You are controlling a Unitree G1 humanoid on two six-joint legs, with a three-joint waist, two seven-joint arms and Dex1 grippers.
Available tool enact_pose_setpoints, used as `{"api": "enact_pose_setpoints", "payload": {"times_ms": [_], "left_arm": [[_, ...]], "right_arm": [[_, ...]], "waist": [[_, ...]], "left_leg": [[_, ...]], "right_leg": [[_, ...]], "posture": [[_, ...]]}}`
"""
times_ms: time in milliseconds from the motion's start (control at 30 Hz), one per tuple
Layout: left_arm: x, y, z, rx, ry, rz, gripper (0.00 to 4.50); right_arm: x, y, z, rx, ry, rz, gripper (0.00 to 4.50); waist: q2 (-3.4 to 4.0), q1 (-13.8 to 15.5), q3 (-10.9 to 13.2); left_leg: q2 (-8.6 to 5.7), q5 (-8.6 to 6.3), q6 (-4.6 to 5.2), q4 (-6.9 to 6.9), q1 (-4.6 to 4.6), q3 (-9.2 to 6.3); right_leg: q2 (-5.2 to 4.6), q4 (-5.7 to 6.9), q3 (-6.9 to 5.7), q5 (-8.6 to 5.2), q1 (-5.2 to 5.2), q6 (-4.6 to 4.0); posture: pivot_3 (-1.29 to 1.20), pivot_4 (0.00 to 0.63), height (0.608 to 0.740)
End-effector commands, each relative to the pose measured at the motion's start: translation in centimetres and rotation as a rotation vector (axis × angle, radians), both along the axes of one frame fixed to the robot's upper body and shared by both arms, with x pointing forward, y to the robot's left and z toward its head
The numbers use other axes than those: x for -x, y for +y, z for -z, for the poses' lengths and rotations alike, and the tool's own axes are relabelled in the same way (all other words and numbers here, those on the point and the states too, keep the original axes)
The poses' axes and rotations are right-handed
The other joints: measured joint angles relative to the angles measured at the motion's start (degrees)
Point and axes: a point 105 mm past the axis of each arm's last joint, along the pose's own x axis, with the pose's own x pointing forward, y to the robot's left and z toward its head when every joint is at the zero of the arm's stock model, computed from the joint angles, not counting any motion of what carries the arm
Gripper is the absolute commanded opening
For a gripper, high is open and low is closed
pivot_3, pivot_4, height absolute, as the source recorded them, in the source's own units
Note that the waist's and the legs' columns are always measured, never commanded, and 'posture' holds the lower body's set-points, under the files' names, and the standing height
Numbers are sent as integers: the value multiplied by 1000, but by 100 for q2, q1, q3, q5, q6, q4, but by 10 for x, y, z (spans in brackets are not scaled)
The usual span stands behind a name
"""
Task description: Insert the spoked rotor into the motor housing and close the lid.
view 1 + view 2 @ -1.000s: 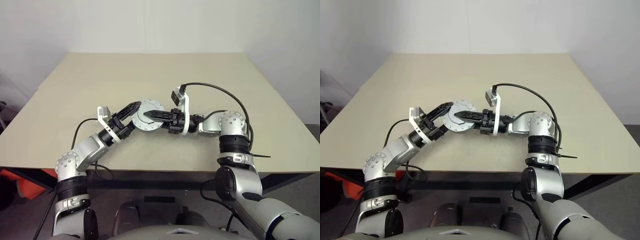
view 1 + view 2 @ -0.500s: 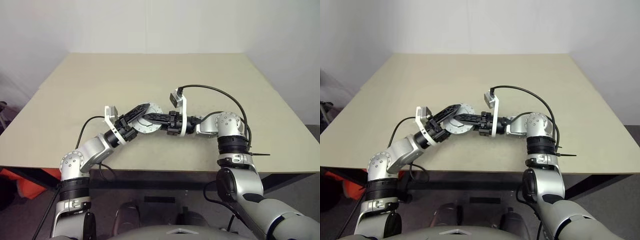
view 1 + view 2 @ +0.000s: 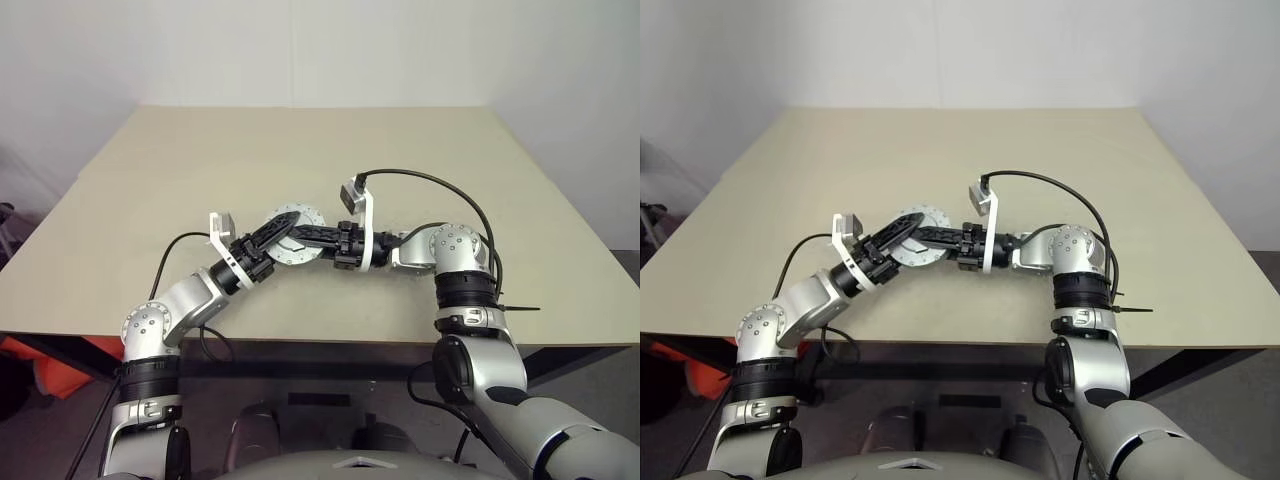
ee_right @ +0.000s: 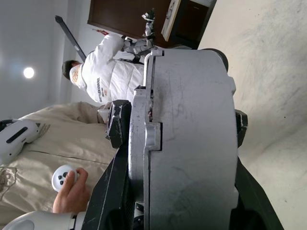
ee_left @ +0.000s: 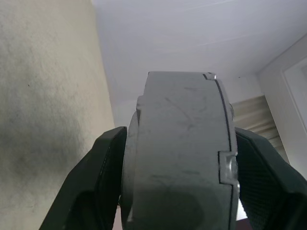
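Note:
The motor housing is a thick grey puck held flat above the table, between both grippers. The lid sits closed against it along a thin seam. My right gripper reaches in from the right and is shut on the puck, whose rim runs between its fingers. My left gripper comes from the left, its black fingers pressed against both flat sides of the housing. The spoked rotor is hidden.
The beige table stretches bare behind and to both sides of the arms. A black cable loops over my right wrist. In the right wrist view a person in a white jacket and a hand with a controller show.
My left gripper has slid in from beside the housing and narrowed its fingers around it. The right gripper kept its hold and stayed in place.

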Motion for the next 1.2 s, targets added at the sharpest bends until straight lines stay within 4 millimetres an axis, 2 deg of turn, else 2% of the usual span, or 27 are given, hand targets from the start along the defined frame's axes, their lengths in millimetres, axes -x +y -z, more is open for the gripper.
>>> {"api": "enact_pose_setpoints", "payload": {"times_ms": [33,300,367,467,800,833,900,1100,1200], "left_arm": [[-1,3,-3,-5,-23,-23,2852],[-5,6,-3,-22,-41,-52,2852],[-5,5,-2,-46,-50,-55,3596],[-4,2,0,-23,-32,-37,4479],[-3,4,2,-17,-30,-35,4479],[-3,5,2,-16,-29,-41,4102],[-4,8,2,-10,-27,-54,3640],[-4,7,5,-20,-22,-57,3640],[-6,7,5,-21,-20,-67,3085]], "right_arm": [[-2,1,-19,-69,-57,-6,2052],[-1,1,-19,-68,-65,-5,2052],[-1,1,-18,-68,-65,-4,2052],[-1,1,-19,-69,-69,-5,2052],[-1,1,-18,-63,-71,-3,2052],[-1,1,-18,-62,-71,-2,2052],[-1,1,-18,-62,-70,-2,2052],[-1,1,-18,-64,-70,-4,2052],[-2,1,-19,-64,-70,-3,2052]], "waist": [[0,0,0],[0,0,0],[0,0,0],[-1,0,0],[-1,1,-1],[-1,1,-1],[-1,1,-1],[-1,2,-1],[-1,2,-1]], "left_leg": [[0,0,0,0,0,0],[0,0,0,1,2,0],[0,0,0,1,3,0],[1,0,0,1,5,0],[0,0,0,2,7,0],[0,0,0,2,7,0],[0,0,0,2,7,0],[0,0,0,3,7,0],[1,0,0,3,8,0]], "right_leg": [[0,0,0,0,0,0],[0,0,0,0,3,1],[0,0,0,0,3,1],[0,0,0,0,5,1],[0,1,0,0,7,1],[0,1,0,0,7,1],[0,1,0,0,7,1],[0,1,0,1,7,1],[0,1,0,1,8,1]], "posture": [[0,0,740],[0,0,740],[0,0,740],[0,0,740],[0,0,740],[0,0,740],[0,0,740],[0,0,740],[0,0,740]]}}
